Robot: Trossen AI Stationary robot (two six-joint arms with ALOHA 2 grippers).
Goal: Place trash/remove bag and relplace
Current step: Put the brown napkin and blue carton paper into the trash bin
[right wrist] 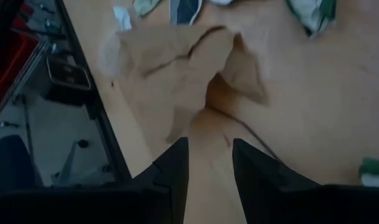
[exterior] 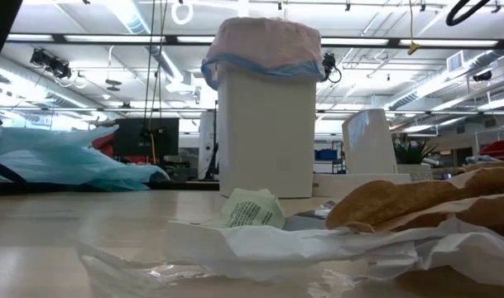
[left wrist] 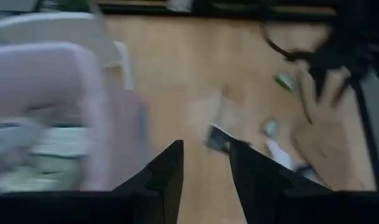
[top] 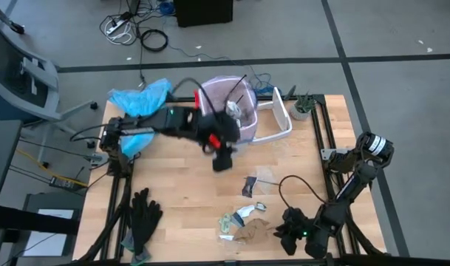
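A white bin [top: 243,127] stands at the table's far middle. The pale pink bag [exterior: 266,40] lines it, folded over the rim, and some trash [top: 234,109] lies inside. My left gripper [top: 223,161] hangs open above the table, just near-side of the bin, with nothing between its fingers [left wrist: 170,180]. More trash lies on the table: a printed wrapper [top: 250,185], film and small scraps [top: 243,214], and crumpled brown paper [top: 256,230]. My right gripper [top: 287,230] is low at the table's near right, part open beside that brown paper [right wrist: 189,62]. My right gripper has nothing between its two fingers. The fingers slant down from the table's near right. The paper lies crumpled on the table ahead of the fingers.
A light-blue plastic bag [top: 140,96] lies at the far left. Black gloves [top: 143,218] lie at the near left. The bin's white lid [top: 282,118] and a small plant [top: 302,107] are right of the bin. A black cable [top: 298,188] loops above the table near the right arm.
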